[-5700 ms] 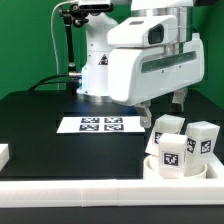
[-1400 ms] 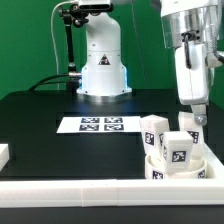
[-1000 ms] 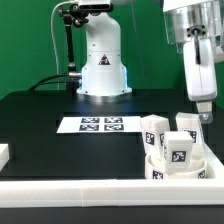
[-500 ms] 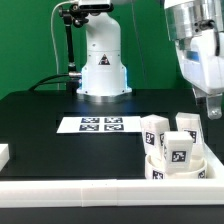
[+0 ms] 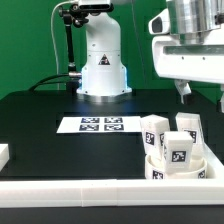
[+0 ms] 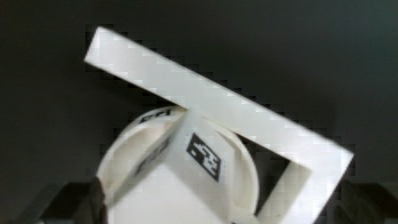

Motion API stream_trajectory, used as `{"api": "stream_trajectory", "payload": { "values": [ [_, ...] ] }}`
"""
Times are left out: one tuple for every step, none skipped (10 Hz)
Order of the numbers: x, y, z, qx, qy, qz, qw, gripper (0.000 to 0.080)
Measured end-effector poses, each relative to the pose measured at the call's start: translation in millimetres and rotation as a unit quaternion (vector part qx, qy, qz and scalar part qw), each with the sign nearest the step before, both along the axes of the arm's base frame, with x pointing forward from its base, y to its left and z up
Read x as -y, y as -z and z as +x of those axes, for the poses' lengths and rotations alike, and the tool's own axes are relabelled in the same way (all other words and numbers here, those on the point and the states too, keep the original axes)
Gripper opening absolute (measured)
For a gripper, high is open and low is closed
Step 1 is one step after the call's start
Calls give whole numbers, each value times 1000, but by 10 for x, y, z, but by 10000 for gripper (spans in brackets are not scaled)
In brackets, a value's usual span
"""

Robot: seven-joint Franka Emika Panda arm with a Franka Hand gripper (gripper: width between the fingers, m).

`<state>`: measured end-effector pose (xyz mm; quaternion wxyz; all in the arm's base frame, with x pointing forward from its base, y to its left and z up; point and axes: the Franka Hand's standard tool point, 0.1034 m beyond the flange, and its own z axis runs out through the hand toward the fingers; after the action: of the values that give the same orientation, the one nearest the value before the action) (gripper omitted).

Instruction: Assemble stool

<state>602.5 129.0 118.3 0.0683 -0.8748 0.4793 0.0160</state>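
Exterior and wrist views, stool assembly. Round white seat near the surface's front corner on the exterior view's right, against the white border rails, three tagged block legs upright on it. Gripper raised above, spread wide, holding nothing. Marker board flat behind. No legible writing, only black-and-white square tags.

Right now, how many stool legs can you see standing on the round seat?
3. In the exterior view, one leg stands at that view's left, one at the back right, one in front. Another could be hidden behind them.
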Motion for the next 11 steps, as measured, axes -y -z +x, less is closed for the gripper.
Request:
{"api": "stream_trajectory", "payload": {
  "values": [
    [7, 8, 1, 5, -34, -2, 999, 648],
    [9, 12, -1, 7, -51, -2, 999, 648],
    [11, 13, -1, 12, -88, -4, 996, 648],
    [13, 15, -1, 16, -117, -5, 993, 648],
    [13, 15, -1, 20, -153, -7, 988, 648],
    [10, 18, -6, 24, -202, -18, 979, 648],
    [-1, 27, -15, 30, -266, -34, 963, 648],
    [-17, 39, -27, 33, -308, -44, 950, 648],
    [-9, 55, -34, 44, -361, -50, 930, 648],
    [19, 74, -49, 46, -386, -51, 920, 648],
    [23, 73, -45, 48, -400, -52, 914, 648]
  ]
}}
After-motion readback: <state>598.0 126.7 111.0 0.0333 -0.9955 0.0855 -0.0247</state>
